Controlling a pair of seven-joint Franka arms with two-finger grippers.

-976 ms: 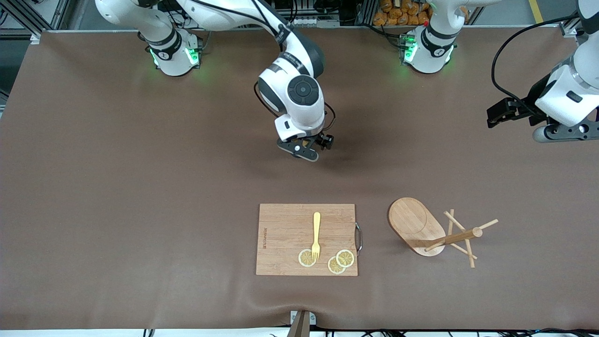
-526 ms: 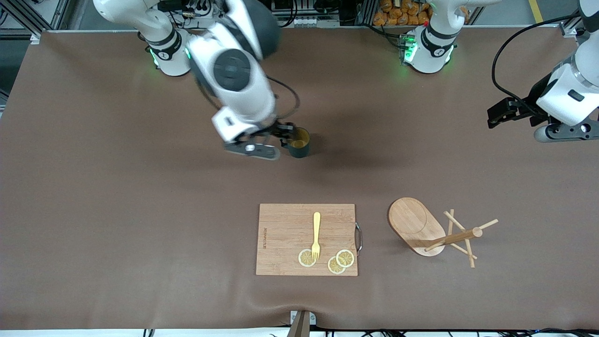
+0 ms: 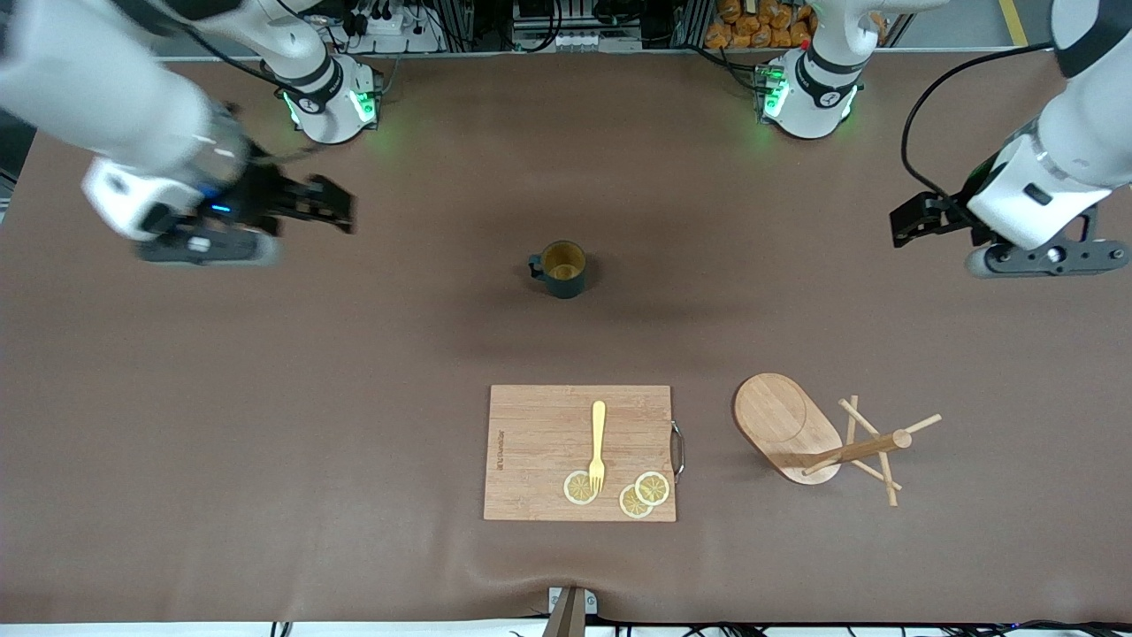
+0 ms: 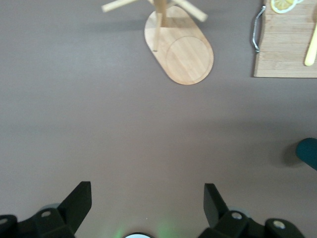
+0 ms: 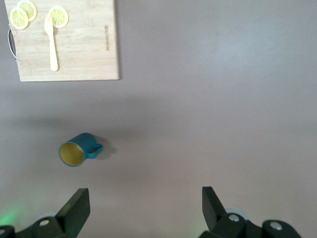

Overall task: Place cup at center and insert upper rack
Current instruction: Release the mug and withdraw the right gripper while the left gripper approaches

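Observation:
The dark teal cup (image 3: 563, 268) stands upright at the middle of the table, free of both grippers; it also shows in the right wrist view (image 5: 79, 149) and at the edge of the left wrist view (image 4: 309, 152). The wooden mug tree (image 3: 796, 429) stands upright toward the left arm's end, nearer the front camera than the cup; it also shows in the left wrist view (image 4: 179, 52). My right gripper (image 3: 329, 208) is open and empty above the table toward the right arm's end (image 5: 145, 196). My left gripper (image 3: 915, 221) is open and empty above its end (image 4: 147, 191).
A rectangular wooden cutting board (image 3: 579, 451) with a metal handle lies nearer the front camera than the cup. A yellow fork (image 3: 598, 445) and three lemon slices (image 3: 643, 494) lie on it. The mug tree stands beside the board.
My right gripper let go of the cup and swung away toward the right arm's end of the table. The cup stays standing at the middle. My left gripper shifted slightly.

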